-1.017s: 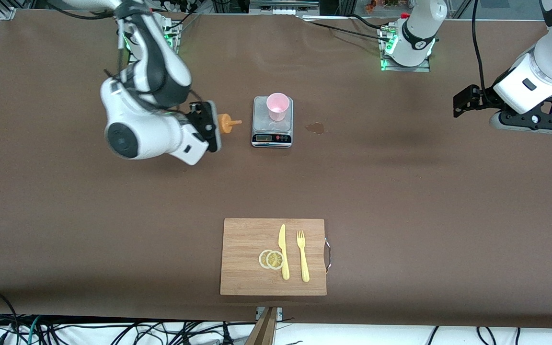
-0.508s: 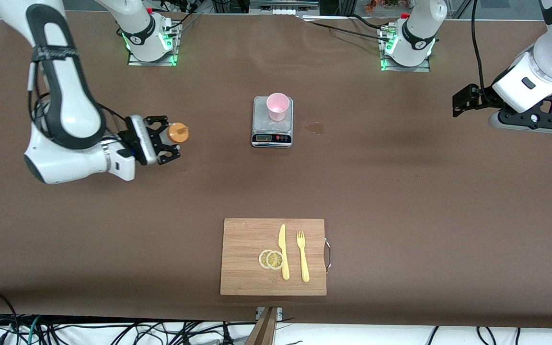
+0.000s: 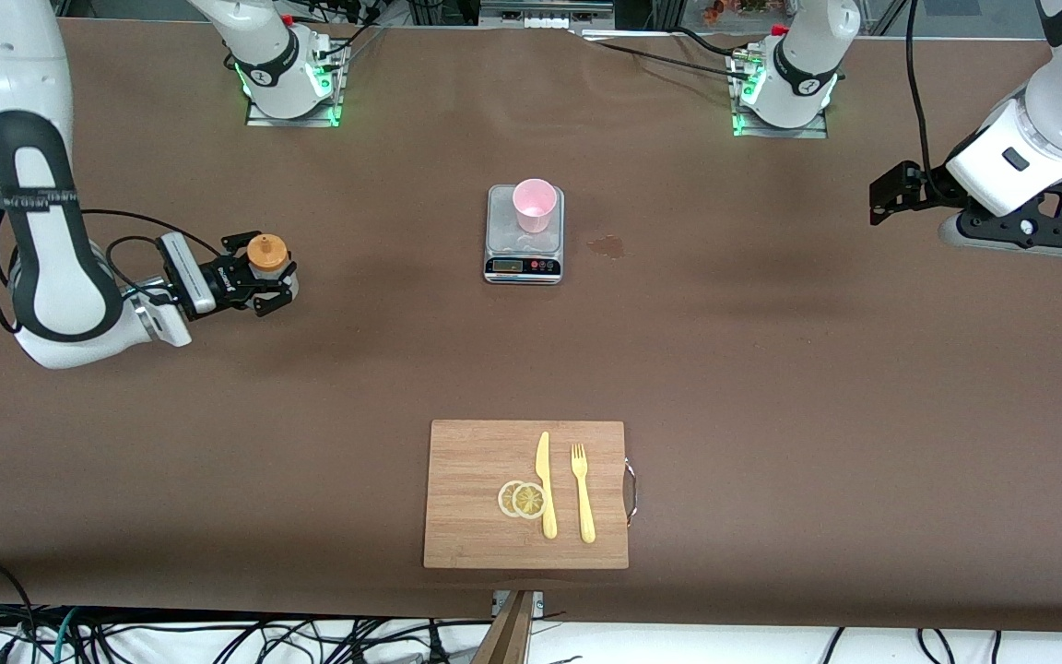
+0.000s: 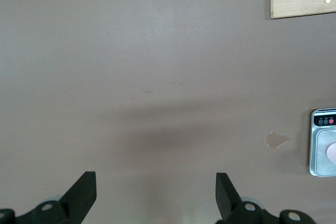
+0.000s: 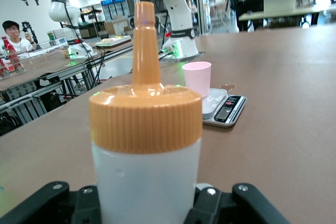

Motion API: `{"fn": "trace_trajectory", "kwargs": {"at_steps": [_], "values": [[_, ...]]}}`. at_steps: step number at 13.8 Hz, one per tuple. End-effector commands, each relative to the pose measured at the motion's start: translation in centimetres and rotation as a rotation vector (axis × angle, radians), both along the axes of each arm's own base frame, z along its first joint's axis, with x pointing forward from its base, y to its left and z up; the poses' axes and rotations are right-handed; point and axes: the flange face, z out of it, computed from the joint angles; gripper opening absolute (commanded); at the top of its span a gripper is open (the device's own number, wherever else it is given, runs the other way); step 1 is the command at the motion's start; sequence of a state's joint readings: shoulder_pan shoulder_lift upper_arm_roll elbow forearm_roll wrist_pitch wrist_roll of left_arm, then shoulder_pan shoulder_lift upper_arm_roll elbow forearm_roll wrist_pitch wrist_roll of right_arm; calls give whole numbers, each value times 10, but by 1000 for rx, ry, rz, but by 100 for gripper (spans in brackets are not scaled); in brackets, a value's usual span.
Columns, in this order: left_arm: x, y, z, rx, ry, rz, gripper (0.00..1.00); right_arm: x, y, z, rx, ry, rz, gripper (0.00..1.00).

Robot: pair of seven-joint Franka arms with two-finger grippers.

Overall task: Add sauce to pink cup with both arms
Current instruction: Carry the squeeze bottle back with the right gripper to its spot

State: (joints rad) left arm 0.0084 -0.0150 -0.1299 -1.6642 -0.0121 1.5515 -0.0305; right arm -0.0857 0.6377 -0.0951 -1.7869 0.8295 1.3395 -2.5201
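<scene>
A: Since a sec ago right gripper (image 3: pixel 259 281) carried the sauce (image 3: pixel 266 254) away from pink cup (image 3: pixel 534 204), now upright near right arm's end of the bench (image 3: pixel 771 369).

B: Clamped on its body; soft, light, so squeeze gently. Left gripper (image 3: pixel 1015 231) waits, wide open, empty.

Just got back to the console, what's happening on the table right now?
The right gripper holds the sauce bottle upright toward the right arm's end of the table, well apart from the pink cup, which stands on the scale. The left gripper waits with fingers open over bare table at the left arm's end. A small spill lies beside the scale. The cutting board with knife, fork and lemon slices is untouched.
</scene>
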Motion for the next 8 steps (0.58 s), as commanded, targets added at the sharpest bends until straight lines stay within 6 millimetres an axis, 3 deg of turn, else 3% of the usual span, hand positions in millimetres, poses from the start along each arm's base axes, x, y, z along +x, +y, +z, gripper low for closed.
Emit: {"fn": "trace_trajectory", "kwargs": {"at_steps": [1,6,8], "values": [[2,-1,6,-16,2,7,100,-9,-3,-36,127,-17,12,9],[2,-1,6,-16,2,7,100,-23,-5,-84,186,8,-5,14],[2,-1,6,-16,2,7,100,-18,-4,-88,194,4,-16,22]]}}
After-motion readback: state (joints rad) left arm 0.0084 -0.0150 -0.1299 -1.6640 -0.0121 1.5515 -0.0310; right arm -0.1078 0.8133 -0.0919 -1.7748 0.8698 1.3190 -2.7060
